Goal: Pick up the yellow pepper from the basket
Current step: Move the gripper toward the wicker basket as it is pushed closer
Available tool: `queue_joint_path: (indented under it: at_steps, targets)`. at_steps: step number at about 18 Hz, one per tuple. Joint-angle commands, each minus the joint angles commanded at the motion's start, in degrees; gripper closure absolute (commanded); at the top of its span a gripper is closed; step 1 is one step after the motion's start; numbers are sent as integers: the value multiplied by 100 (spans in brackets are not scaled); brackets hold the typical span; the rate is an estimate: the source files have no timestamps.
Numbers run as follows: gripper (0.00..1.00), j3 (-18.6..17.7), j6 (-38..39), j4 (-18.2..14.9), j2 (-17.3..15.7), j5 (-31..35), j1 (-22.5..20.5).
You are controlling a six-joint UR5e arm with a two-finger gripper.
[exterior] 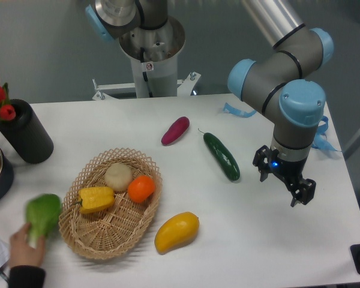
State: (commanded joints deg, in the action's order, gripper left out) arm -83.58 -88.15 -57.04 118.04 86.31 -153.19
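The yellow pepper (96,198) lies in the left half of the oval wicker basket (99,246), lobed, with its short stem pointing left. Beside it in the basket sit a pale round vegetable (118,176) and an orange fruit (141,188). My gripper (286,184) hangs over the right side of the table, far to the right of the basket. Its two dark fingers are spread apart with nothing between them.
A yellow mango-like fruit (176,231) lies just right of the basket. A green cucumber (222,156) and a purple sweet potato (175,131) lie mid-table. A person's hand (24,249) holds a green vegetable (43,215) at the basket's left. A black vase (25,132) with red tulips stands far left.
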Motion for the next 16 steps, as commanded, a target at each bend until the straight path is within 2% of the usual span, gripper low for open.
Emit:
queue_joint_path:
  at_steps: [6,16]
  targets:
    - [0,-44,17,0,-44,-79,17]
    - [0,-668,131,62,-334,-18,97]
